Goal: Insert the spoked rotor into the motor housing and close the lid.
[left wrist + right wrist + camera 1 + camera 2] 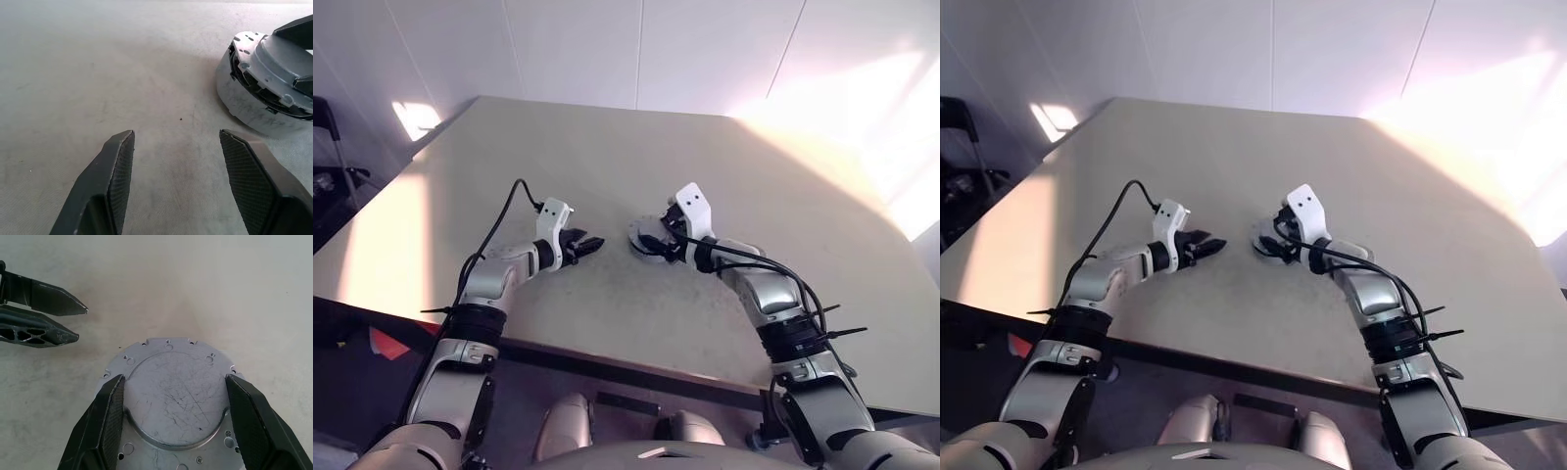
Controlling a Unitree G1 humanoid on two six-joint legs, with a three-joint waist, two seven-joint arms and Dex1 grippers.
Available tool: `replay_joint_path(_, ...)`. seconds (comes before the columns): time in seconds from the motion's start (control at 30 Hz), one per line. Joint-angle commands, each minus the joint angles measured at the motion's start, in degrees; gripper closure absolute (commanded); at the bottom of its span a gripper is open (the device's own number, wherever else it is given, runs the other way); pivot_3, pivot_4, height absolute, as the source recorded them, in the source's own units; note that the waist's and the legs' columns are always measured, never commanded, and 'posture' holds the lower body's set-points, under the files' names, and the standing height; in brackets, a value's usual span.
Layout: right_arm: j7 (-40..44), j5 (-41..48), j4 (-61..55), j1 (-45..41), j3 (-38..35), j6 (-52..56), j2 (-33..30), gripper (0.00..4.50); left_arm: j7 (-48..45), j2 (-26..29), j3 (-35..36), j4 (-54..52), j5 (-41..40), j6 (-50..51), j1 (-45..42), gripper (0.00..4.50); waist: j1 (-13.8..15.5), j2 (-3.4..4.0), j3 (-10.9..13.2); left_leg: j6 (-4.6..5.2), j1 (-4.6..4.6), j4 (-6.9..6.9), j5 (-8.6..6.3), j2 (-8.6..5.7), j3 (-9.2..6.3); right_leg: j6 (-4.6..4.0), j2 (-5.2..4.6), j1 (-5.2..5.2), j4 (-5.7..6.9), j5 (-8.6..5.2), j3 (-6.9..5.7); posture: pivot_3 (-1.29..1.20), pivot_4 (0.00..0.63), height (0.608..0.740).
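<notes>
The grey scratched metal disc lid (173,396) sits between your spread right pincer (173,423); centre, then close gently, left pincer (188,183) spread over the beige tabletop (607,166).

A large beige table (607,176) with a cut-off corner at about 11 o'clock spans the scene, its surface matte and finely scratched, with bright patches of sunlight at 9 and 2 o'clock. Beyond it, from 10 to 2 o'clock, rises a white panelled wall (636,49). A dark wheeled frame (333,166) stands off the table's edge at 9 o'clock.
</notes>
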Motion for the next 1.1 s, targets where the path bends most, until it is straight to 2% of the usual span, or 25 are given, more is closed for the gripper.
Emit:
replay_joint_path(0.03, -0.06, 1.37, -4.13, -2.23, -2.25, 0.31, 0.22, 1.39, 0.05, 0.22, 0.36, -1.93, 0.02, -0.72, -0.63, 1.55, -0.01, 0.0, 0.0, 0.0, -0.01, 0.0, 0.0, 0.0, 0.0, 0.0, 0.0, -0.01, -0.01, 0.0, 0.0, 0.0, 0.0, 0.74)
replay_joint_path(0.47, -0.55, -4.23, 1.7, -0.25, 1.62, -2.93, -0.22, 1.39, 0.17, 0.48, 0.59, -1.98, -0.09, -0.69, -0.69, 1.55, -0.04, 0.0, 0.0, -0.01, 0.02, 0.0, 0.0, 0.0, 0.01, 0.0, 0.0, 0.01, -0.01, 0.0, 0.0, 0.0, 0.0, 0.74)
replay_joint_path(1.1, 0.59, -4.13, 6.34, -0.48, 1.24, -1.47, -0.33, 1.39, 0.25, 0.24, 0.35, -2.44, -0.17, -0.35, -0.31, 1.55, -0.1, 0.0, 0.0, 0.01, 0.31, 0.0, -0.01, 0.0, 0.01, 0.01, 0.0, 0.28, -0.01, 0.0, 0.01, 0.0, 0.0, 0.74)
